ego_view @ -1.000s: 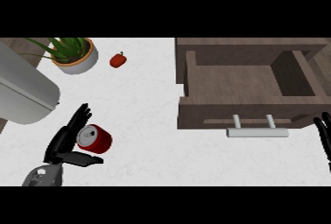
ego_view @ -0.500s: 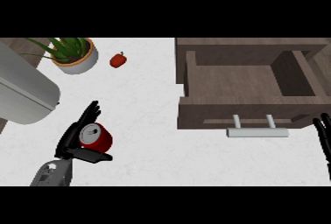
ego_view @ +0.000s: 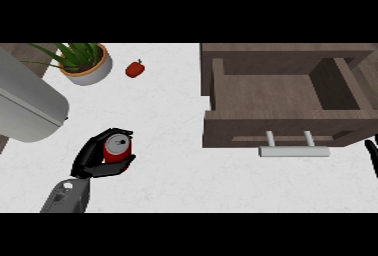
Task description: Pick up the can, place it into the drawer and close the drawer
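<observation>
- Left hand [ego_view: 94, 161] at lower left of the counter [ego_view: 162, 125], fingers and thumb curled round the red can [ego_view: 117, 149], which it has hold of.
- Can stands roughly upright, silver top facing the camera, red side showing between the fingers; cannot tell whether its base touches the counter.
- Can is well apart from the drawer [ego_view: 288, 107], out to the drawer's left with bare white counter between them.
- Drawer is pulled open at upper right: brown wood walls, its inside floor in plain sight, front panel facing the lower edge.
- Silver bar handle [ego_view: 294, 151] sticks out from the drawer front on two posts.
- Right hand [ego_view: 371, 156] only just shows at the right edge, below the drawer's front corner; a dark sliver, cannot tell how its fingers stand.
- Potted plant [ego_view: 83, 62] at upper left in a pale pot; small red bell pepper just beside it on the right.
- Large grey rounded appliance [ego_view: 26, 107] along the left edge, above the left hand.
</observation>
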`<state>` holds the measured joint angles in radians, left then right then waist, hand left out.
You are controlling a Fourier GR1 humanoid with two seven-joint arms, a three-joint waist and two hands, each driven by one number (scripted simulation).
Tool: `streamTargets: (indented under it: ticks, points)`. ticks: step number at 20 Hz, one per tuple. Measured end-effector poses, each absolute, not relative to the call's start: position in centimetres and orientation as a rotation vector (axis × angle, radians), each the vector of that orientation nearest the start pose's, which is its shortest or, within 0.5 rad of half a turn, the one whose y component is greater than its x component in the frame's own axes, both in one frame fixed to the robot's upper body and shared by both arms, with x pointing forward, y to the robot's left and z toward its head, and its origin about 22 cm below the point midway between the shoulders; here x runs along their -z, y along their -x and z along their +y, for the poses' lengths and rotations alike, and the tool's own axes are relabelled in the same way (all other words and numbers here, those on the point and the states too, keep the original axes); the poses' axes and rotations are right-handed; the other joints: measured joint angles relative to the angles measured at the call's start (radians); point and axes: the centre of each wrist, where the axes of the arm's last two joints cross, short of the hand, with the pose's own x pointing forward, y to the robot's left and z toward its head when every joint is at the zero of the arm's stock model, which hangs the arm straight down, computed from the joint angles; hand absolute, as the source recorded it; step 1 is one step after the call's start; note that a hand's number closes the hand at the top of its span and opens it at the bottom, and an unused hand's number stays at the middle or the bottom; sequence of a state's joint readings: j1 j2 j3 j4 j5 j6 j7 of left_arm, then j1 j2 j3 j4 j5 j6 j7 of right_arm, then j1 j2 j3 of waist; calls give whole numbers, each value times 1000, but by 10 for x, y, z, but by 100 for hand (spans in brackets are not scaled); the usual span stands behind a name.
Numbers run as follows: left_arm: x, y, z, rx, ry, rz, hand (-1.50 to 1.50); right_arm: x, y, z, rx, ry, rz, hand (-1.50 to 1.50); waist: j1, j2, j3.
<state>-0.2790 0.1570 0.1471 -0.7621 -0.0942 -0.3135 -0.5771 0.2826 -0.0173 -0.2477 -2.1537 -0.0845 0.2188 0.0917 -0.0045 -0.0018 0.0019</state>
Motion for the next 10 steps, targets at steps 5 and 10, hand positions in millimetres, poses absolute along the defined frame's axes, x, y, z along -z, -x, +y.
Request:
streamTargets:
  ticks: [5,10]
  points:
    - [96,-282,281,210,233,-1563,150,-93,-149,-305,15,163,-1815,-150,1,1,-1]
    - [84,-280,280,110,156,-1588,150,-91,-148,-306,18,161,-1821,-150,5,0,-1]
